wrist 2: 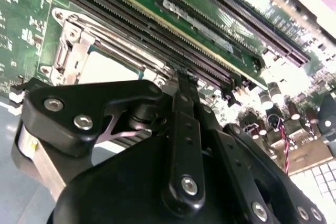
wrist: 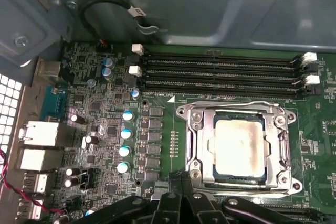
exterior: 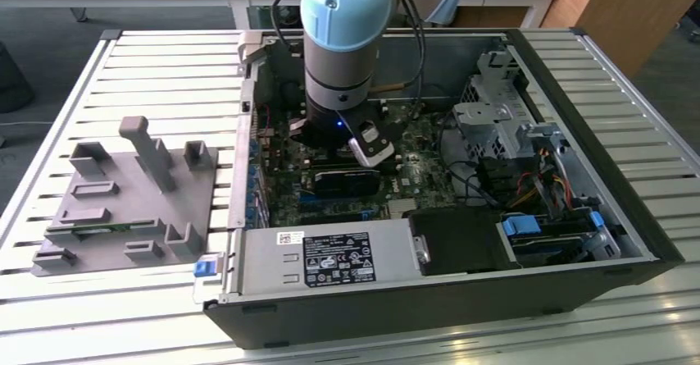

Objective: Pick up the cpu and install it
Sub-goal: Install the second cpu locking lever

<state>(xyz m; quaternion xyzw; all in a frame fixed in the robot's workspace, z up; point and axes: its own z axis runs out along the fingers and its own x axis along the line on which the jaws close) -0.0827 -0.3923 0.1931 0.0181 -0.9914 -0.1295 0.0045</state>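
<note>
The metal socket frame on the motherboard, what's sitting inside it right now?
Inside the socket frame lies the cpu, silver top up, in the first wrist view. The frame's edges overlap its rim, and whatever lies beneath the chip is covered. The gripper hangs beside it.

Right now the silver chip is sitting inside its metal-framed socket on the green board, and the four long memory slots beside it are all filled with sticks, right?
Not quite. The cpu does sit inside the socket frame on the motherboard, but in the first wrist view the memory slots beside it are empty, with no sticks in them.
</note>
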